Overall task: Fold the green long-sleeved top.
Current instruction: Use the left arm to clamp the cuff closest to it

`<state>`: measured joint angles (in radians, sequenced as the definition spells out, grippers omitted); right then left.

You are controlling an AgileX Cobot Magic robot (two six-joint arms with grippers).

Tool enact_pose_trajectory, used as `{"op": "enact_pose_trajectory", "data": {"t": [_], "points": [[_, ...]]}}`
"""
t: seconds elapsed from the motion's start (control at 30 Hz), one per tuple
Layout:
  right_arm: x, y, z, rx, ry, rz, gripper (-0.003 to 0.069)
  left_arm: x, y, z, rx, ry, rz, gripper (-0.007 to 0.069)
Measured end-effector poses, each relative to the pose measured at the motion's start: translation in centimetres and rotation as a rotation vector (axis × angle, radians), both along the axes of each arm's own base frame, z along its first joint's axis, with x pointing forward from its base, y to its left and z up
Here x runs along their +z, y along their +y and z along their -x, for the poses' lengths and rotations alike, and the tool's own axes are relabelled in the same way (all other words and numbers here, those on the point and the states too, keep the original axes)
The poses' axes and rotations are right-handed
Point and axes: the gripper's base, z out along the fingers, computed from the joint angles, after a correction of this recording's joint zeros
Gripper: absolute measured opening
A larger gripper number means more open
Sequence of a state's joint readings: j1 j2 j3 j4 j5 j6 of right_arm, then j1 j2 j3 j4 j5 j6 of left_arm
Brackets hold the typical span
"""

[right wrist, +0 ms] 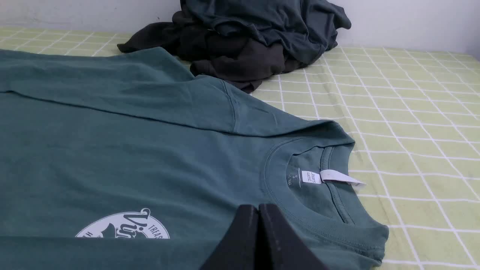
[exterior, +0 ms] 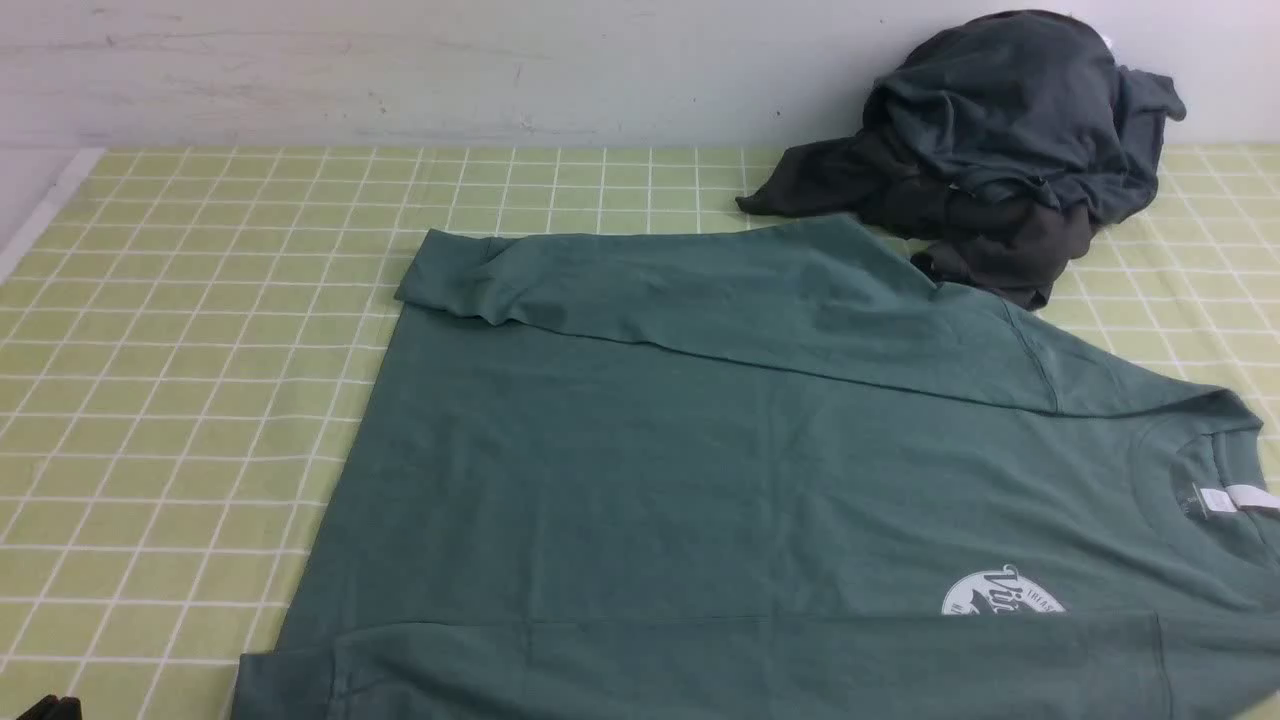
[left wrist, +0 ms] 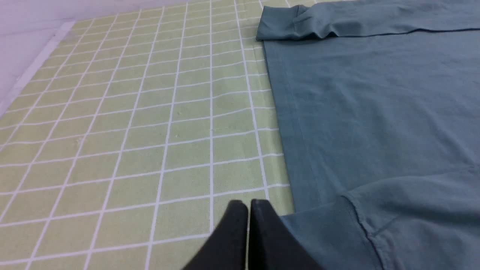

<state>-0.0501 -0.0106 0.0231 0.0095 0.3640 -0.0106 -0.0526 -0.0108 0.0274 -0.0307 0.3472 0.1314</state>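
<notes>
- Left tool (left wrist: 248,205): clenched on nothing, just beside the near sleeve cuff of the green long-sleeved top (exterior: 700,470).
- Right tool (right wrist: 258,208): clenched, empty, over the top near its collar.
- Top: flat on the checked surface (exterior: 180,350), sleeves folded across the body.
- Dark clothes heap (exterior: 1010,140): against the top's far shoulder.

The green long-sleeved top (exterior: 650,470) runs off the front view's right and near edges; its near sleeve (exterior: 700,665) hides half the logo (exterior: 1003,595).

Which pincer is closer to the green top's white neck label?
Right. The right pincer is at the collar near the neck label; the left pincer is beside the hem, far off.
</notes>
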Motion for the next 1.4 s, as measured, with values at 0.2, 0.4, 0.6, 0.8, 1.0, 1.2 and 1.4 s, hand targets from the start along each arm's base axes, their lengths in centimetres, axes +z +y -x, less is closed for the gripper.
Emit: {"op": "enact_pose_trajectory", "data": {"t": [0.2,0.4,0.6,0.8,1.0,1.2,1.4], "points": [[0.0,0.0,0.0,0.000,0.000,0.000,-0.0014,0.0,0.0,0.0,0.000,0.000,0.000,-0.0003],[0.0,0.0,0.0,0.000,0.000,0.000,-0.0014,0.0,0.0,0.0,0.000,0.000,0.000,-0.0003],[0.0,0.0,0.0,0.000,0.000,0.000,-0.0014,0.0,0.0,0.0,0.000,0.000,0.000,-0.0003],[0.0,0.0,0.0,0.000,0.000,0.000,-0.0014,0.0,0.0,0.0,0.000,0.000,0.000,-0.0003],[0.0,0.0,0.0,0.000,0.000,0.000,-0.0014,0.0,0.0,0.0,0.000,-0.002,0.000,-0.0003],[0.0,0.0,0.0,-0.001,-0.004,0.018,-0.0014,0.9,0.0,-0.2,0.004,-0.115,0.002,-0.0003],[1.8,0.0,-0.2,0.004,-0.216,0.044,-0.0014,4.1,0.1,-0.2,0.014,-0.463,0.023,-0.0003]]}}
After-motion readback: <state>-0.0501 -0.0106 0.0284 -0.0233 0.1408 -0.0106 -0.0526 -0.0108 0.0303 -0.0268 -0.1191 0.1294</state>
